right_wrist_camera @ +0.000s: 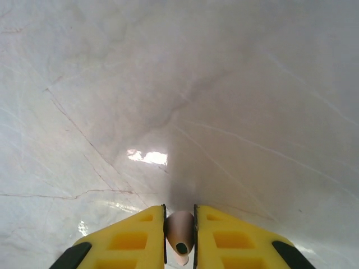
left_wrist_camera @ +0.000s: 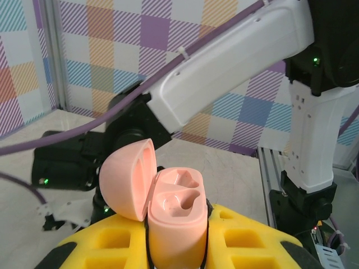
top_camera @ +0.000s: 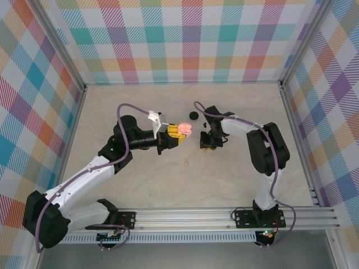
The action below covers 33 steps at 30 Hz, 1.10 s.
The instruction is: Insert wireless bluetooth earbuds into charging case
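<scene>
— Where's the round salmon-pink clamshell charging case (left_wrist_camera: 174,216)?
— Lid open, both sockets empty, clamped between the left arm's yellow fingers (left_wrist_camera: 247,241).
— And the right fingers (right_wrist_camera: 126,241)?
— Closed on a small pale piece with a dark spot (right_wrist_camera: 180,240). A small black rounded object (top_camera: 193,115) lies on the pale marbled tabletop (top_camera: 140,185) nearby.

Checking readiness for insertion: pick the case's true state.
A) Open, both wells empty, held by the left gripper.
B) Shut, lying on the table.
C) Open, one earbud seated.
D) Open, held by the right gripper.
A: the case sits clamped in the left gripper, lid swung open, both wells bare.
</scene>
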Motion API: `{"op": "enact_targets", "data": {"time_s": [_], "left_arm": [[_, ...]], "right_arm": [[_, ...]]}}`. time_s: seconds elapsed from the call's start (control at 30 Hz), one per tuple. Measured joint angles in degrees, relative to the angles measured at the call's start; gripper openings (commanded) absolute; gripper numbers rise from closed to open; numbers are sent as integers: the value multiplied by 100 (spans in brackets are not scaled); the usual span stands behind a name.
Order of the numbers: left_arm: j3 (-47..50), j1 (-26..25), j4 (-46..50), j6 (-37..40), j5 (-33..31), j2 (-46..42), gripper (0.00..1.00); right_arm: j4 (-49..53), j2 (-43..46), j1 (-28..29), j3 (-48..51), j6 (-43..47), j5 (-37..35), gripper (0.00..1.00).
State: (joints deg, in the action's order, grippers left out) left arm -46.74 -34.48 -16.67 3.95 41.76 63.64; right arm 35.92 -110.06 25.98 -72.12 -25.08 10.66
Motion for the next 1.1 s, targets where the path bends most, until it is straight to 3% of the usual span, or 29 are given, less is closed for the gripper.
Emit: {"op": "enact_targets", "data": {"time_s": [0.5,1.1], "left_arm": [[118,7,-44,-527,-1246,254,8],[186,125,-361,-1115,-1674,490,9]], "right_arm": [[-1705,1473,-612,1086,-584,1801,19],[-2468,2957,-800,1204,-944,3025,22]]}}
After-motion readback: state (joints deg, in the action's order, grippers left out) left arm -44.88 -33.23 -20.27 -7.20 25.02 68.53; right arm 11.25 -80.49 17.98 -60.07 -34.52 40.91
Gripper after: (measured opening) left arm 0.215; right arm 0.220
